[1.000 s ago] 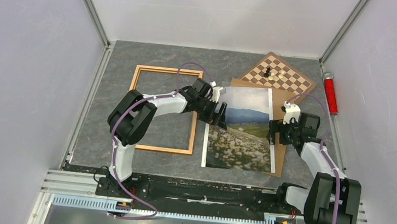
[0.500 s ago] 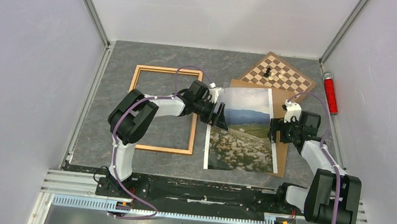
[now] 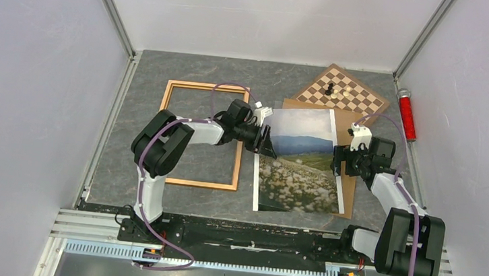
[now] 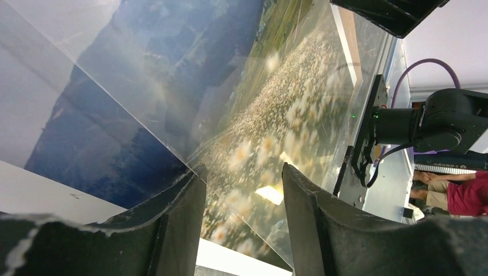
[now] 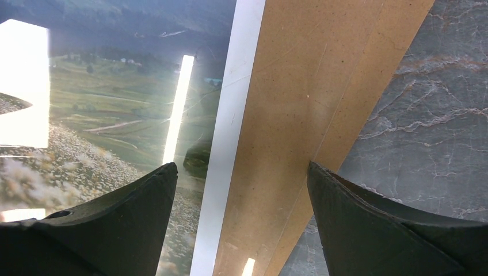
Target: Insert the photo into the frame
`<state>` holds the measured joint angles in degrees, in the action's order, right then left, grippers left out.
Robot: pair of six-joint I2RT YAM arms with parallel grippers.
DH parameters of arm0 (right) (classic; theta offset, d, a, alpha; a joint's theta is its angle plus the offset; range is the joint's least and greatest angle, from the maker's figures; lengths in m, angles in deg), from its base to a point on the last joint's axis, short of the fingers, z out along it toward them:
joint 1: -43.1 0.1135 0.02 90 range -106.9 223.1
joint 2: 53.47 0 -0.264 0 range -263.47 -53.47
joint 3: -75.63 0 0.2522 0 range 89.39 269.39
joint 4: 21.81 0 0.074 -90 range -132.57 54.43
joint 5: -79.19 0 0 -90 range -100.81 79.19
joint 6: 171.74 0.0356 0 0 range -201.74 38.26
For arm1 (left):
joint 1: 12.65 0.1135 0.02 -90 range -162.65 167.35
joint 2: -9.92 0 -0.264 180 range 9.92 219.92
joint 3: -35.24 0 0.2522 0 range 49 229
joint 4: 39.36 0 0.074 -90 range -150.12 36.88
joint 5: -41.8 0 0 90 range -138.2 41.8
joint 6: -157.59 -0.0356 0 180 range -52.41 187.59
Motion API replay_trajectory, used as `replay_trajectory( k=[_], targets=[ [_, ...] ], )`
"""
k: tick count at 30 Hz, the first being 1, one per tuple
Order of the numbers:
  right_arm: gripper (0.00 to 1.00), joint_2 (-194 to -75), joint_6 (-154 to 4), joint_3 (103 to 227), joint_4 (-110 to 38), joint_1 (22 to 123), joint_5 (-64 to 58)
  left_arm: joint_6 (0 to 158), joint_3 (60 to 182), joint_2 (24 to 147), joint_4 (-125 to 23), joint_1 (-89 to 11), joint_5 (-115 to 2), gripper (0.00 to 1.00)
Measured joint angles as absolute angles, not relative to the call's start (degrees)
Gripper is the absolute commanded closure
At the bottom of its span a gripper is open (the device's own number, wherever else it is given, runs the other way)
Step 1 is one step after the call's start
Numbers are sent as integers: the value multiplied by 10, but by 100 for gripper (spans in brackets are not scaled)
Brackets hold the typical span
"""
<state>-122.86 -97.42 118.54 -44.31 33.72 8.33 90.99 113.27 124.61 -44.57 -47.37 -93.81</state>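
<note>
The photo (image 3: pixel 300 160) of mountains and meadow lies picture side up on a plain brown backing board (image 3: pixel 348 124), to the right of the frame (image 3: pixel 207 88), which lies flat on the table. My left gripper (image 3: pixel 266 143) is at the photo's left edge. In the left wrist view (image 4: pixel 243 169) its jaws stand apart, with the glossy print (image 4: pixel 172 86) just beyond them. My right gripper (image 3: pixel 339 162) is at the photo's right edge. In the right wrist view (image 5: pixel 243 167) it is open over the photo's white border (image 5: pixel 230 126) and the board (image 5: pixel 288 115).
A brown-and-cream chessboard (image 3: pixel 344 90) with a few pieces lies at the back right, partly under the board. A red cylinder (image 3: pixel 406 114) lies by the right wall. The left arm reaches across the frame's right side. Grey walls enclose the table.
My left gripper has barely moved. The photo has turned slightly and its near end has shifted right. The right gripper has barely moved.
</note>
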Motion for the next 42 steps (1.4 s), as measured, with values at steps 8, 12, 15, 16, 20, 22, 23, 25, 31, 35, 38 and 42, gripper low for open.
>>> replay_trajectory(
  k=[8, 12, 15, 16, 20, 22, 23, 25, 31, 35, 38, 42],
  targets=[
    [15, -1229, -974, 1185, -443, 337, 80, 930, 1131, 1246, -400, -467, -970, 45],
    [15, -1230, -974, 1185, -441, 336, 78, 966, 1131, 1248, -349, -467, -988, 45],
    [15, -1233, -974, 1185, -439, 336, 82, 989, 1131, 1256, -311, -468, -996, 45],
    [15, -1233, -974, 1185, -438, 336, 84, 997, 1131, 1261, -299, -469, -996, 45],
    [15, -1235, -974, 1185, -435, 336, 92, 1017, 1131, 1281, -274, -470, -993, 46],
    [15, -1235, -974, 1185, -433, 336, 96, 1024, 1131, 1287, -271, -471, -991, 49],
    [15, -1235, -974, 1184, -431, 336, 99, 1028, 1131, 1288, -268, -473, -990, 51],
    [15, -1235, -973, 1184, -430, 336, 103, 1033, 1131, 1288, -267, -475, -986, 59],
    [11, -1229, -971, 1184, -431, 336, 115, 1042, 1135, 1289, -283, -481, -978, 91],
    [8, -1202, -966, 1182, -443, 338, 124, 1035, 1145, 1285, -330, -480, -977, 98],
    [3, -1173, -963, 1182, -444, 339, 129, 1018, 1150, 1269, -384, -473, -977, 98],
    [2, -1139, -959, 1189, -448, 339, 132, 994, 1167, 1237, -464, -454, -985, 98]
  ],
)
